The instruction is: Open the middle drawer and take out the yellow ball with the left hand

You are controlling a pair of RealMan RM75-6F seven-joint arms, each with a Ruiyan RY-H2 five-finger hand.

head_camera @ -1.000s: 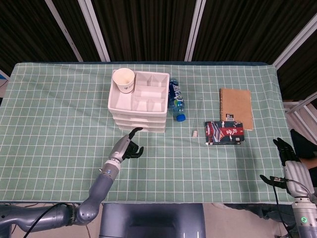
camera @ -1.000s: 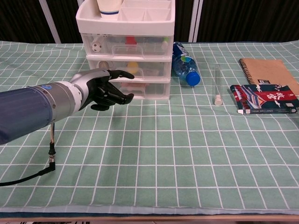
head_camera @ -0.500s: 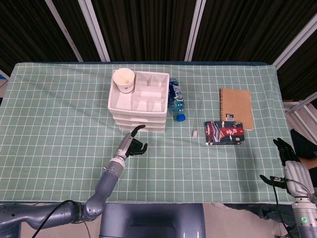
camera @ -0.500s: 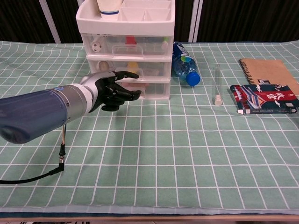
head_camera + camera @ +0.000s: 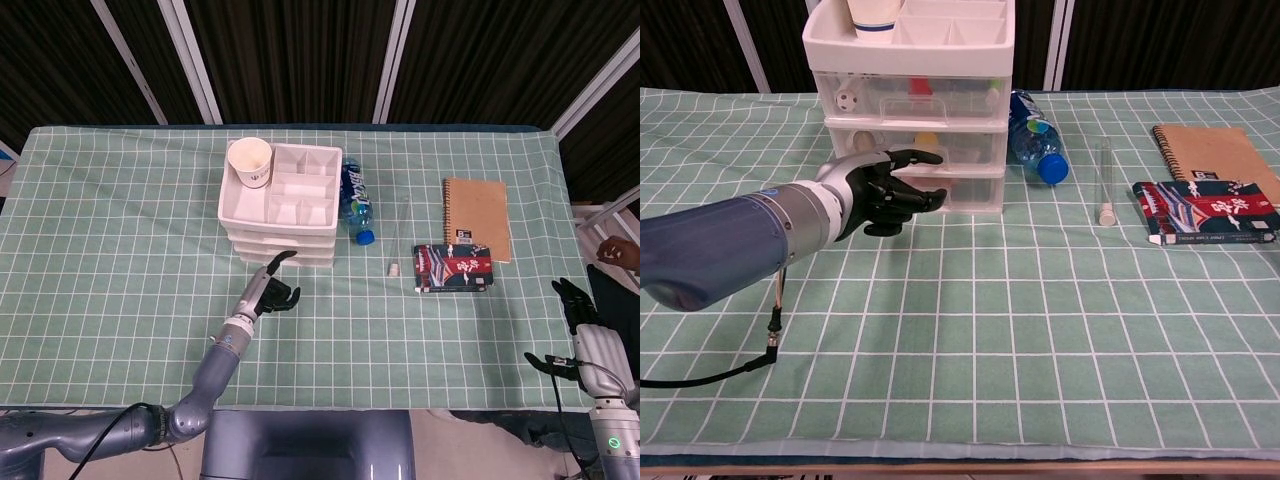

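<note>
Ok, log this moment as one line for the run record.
phase: approach | left robot hand: empty, fingers apart, at drawer unit front | middle drawer: closed | yellow ball: inside | right robot hand: idle at table edge

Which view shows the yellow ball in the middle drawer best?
The chest view: the yellow ball shows through the clear front of the middle drawer, just above the left hand. The head view looks down on the drawers, so the ball is hidden.

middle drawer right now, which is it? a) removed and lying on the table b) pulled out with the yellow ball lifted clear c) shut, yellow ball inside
c: the middle drawer sits flush in the stack with the yellow ball showing through its clear front, the left hand just before it holding nothing.
</note>
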